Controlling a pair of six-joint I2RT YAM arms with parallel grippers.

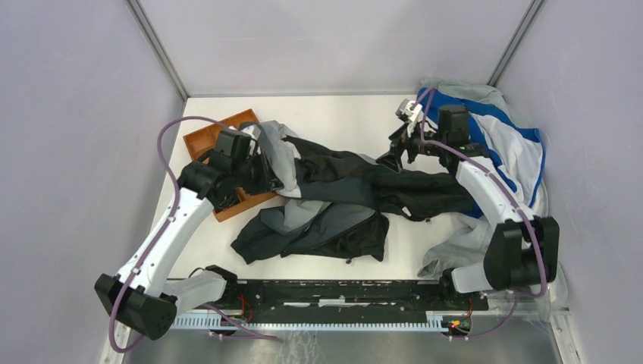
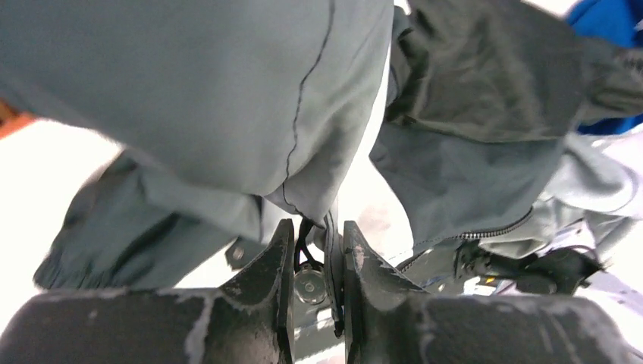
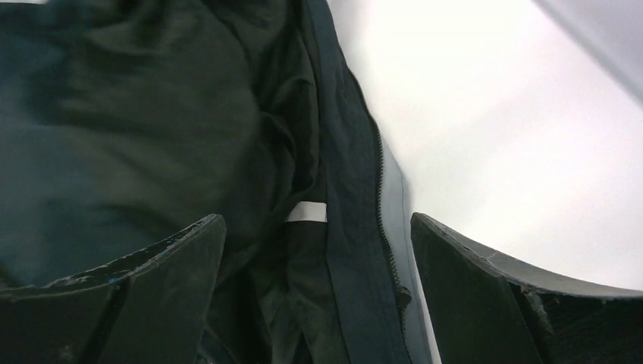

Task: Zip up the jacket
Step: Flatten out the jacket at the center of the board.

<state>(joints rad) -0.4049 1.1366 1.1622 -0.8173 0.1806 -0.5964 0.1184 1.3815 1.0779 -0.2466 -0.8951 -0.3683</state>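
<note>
The jacket [image 1: 341, 189] lies crumpled across the middle of the table, light grey at its left end and dark charcoal towards the right. My left gripper [image 1: 261, 173] holds the grey end lifted. In the left wrist view [image 2: 318, 258] its jaws are nearly closed on a thin edge of the jacket [image 2: 227, 91], with a small round fastener between them. My right gripper [image 1: 394, 155] hovers over the dark end. In the right wrist view [image 3: 316, 220] its jaws are wide open, and the jacket's dark zipper edge [image 3: 379, 174] and a white label [image 3: 307, 212] lie between them.
An orange tray [image 1: 220, 129] sits at the back left, under my left arm. A blue-and-white garment [image 1: 515, 144] is heaped at the back right and shows in the left wrist view [image 2: 606, 23]. A light grey garment [image 1: 455, 243] lies by my right arm's base. Walls enclose the table.
</note>
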